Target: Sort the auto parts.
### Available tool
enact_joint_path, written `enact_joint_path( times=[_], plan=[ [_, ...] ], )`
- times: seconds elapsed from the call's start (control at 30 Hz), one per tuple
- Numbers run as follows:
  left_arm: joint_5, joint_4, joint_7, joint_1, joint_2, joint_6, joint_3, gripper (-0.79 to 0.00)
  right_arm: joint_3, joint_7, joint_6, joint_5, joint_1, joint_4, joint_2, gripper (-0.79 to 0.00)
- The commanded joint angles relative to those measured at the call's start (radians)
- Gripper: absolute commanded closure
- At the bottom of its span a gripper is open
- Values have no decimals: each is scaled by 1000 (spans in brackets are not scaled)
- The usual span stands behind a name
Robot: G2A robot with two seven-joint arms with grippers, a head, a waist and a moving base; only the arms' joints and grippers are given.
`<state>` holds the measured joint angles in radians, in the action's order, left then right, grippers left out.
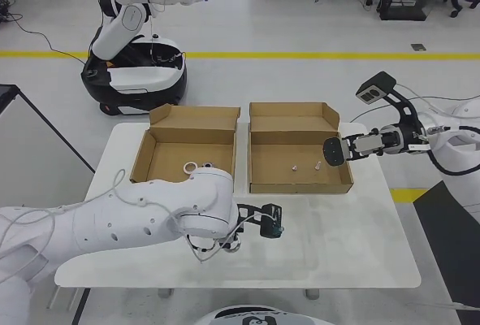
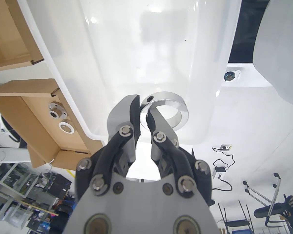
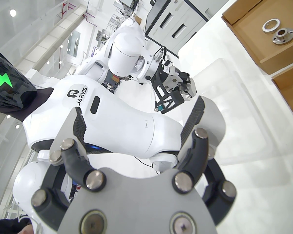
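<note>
1. Between the left gripper's (image 2: pixel 142 109) fingers, a ring (image 2: pixel 168 108) is clamped by its wall, one finger inside and one outside, over the near half of the table (image 2: pixel 136 37).
2. Off to that gripper's side, the left box (image 2: pixel 24 87) holds a flange (image 2: pixel 55 113) and a washer (image 2: pixel 66 127), just beside each other.
3. Right gripper (image 3: pixel 138 109) hangs spread wide and empty at the right box's (image 1: pixel 300 186) side wall, with two bolts (image 1: pixel 294 168) on the box floor near it.

Silver collar ring (image 2: pixel 179 109) pinched by left pincer (image 2: pixel 142 109); flange (image 2: pixel 55 113), washer (image 2: pixel 66 127) inside cardboard box (image 2: pixel 22 87).
</note>
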<state>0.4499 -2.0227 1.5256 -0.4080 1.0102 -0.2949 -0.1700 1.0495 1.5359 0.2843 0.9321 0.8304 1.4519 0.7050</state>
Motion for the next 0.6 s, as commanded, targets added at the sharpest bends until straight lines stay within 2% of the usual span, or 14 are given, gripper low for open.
enact_joint_path(
  times=[0.0, 0.1, 0.3, 0.4, 0.57],
  plan=[
    [-8, 10, -33, -10, -1, 12, -7, 0, 0, 0, 0, 0, 0, 0, 0, -785],
    [4, 38, -124, -26, -20, 45, -65, 0, 0, 0, 0, 0, 0, 0, 0, -785],
    [-23, 87, -243, -97, -103, 31, -217, 0, 0, 0, 0, 0, 0, 0, 0, -785],
    [-67, 114, -305, -153, -147, -30, -296, 0, 0, 0, 0, 0, 0, 0, 0, -785],
    [-221, 194, -442, -267, -210, -217, -429, 0, 0, 0, 0, 0, 0, 0, 0, -785]
  ],
)
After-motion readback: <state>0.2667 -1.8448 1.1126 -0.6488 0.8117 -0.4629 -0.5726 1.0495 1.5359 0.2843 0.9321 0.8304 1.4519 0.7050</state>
